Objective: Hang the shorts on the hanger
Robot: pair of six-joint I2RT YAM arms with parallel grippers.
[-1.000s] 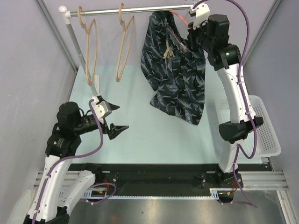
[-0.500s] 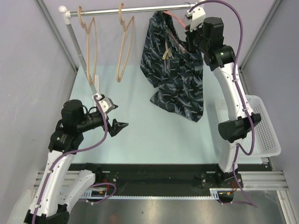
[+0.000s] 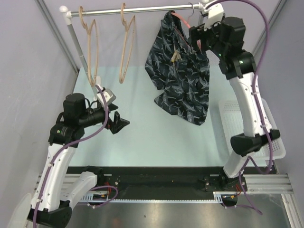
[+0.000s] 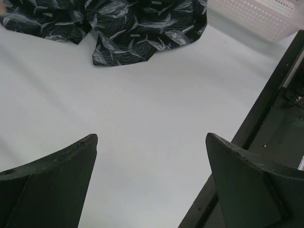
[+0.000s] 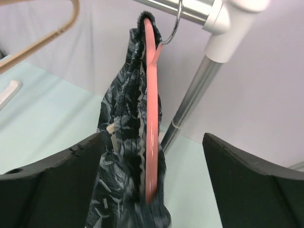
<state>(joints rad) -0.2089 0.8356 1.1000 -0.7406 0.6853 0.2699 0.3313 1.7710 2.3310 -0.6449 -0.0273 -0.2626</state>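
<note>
The shorts (image 3: 179, 78) hang draped over the hanger (image 5: 151, 114), whose hook sits on the rail (image 3: 142, 9), so the step in hand looks like a clean let-go. The right gripper (image 5: 152, 142) has its jaws wide on either side of the hanger, gripping nothing, with one finger just beside the cloth. It should back straight out so that nothing snags or lifts the hook. The left gripper (image 4: 152, 140), open and empty, hovers well apart.
</note>
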